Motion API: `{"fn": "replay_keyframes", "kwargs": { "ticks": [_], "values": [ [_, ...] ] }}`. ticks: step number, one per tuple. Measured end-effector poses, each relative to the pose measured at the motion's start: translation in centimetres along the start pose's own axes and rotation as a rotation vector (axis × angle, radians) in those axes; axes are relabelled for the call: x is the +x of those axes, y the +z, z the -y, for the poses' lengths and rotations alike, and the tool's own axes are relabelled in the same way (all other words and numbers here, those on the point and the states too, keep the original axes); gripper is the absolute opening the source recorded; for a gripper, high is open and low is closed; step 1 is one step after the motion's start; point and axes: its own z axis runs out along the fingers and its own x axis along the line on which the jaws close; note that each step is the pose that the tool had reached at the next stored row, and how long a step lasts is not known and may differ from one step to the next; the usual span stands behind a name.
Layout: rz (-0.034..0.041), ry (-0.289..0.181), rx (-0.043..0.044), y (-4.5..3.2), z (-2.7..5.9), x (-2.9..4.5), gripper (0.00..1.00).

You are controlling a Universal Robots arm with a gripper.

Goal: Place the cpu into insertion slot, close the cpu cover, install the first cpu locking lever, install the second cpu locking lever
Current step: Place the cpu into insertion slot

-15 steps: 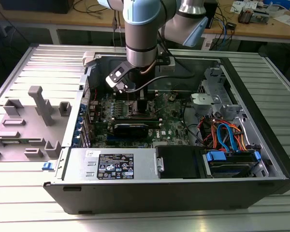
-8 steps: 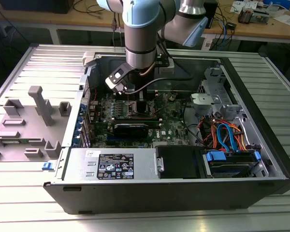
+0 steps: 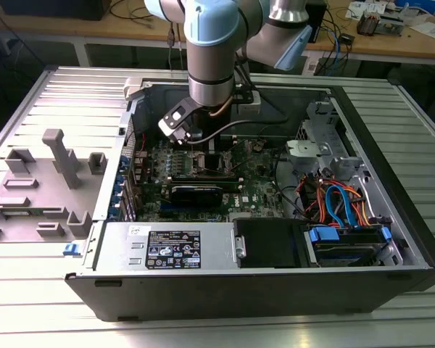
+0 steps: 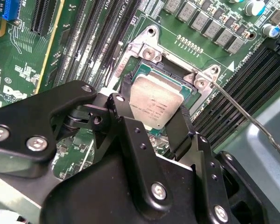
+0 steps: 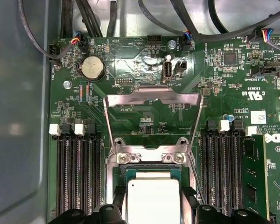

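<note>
The cpu (image 4: 154, 103), a small square chip with a silver-grey top, hangs just above the insertion slot (image 4: 189, 77) on the green motherboard. My gripper (image 4: 151, 112) is shut on it, a black finger (image 4: 126, 91) pressing each of two opposite edges. In the first wrist view the cpu (image 5: 151, 198) sits between the fingers (image 5: 189, 198), over the slot's silvery rim (image 5: 149, 157). The cpu cover (image 5: 151, 94) stands swung open behind the slot, its window showing the board through it. A thin locking lever (image 4: 245, 114) sticks out, unlatched. In the exterior view the gripper (image 3: 203, 148) is down inside the open computer case.
Long black memory slots (image 5: 79, 177) flank the socket on both sides, with one memory stick (image 5: 254, 172) seated. A coin battery (image 5: 92, 68) and cables lie beyond the cover. The case holds a power supply (image 3: 170, 250) and drive cables (image 3: 341, 203). A grey fixture (image 3: 51, 181) lies beside the case.
</note>
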Motion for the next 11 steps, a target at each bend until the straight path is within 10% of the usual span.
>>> {"fn": "replay_keyframes", "kwargs": {
  "ticks": [11],
  "values": [
    [-0.0042, 0.0, 0.0001, -0.18, -0.02, 0.04, 0.54]
  ]
}}
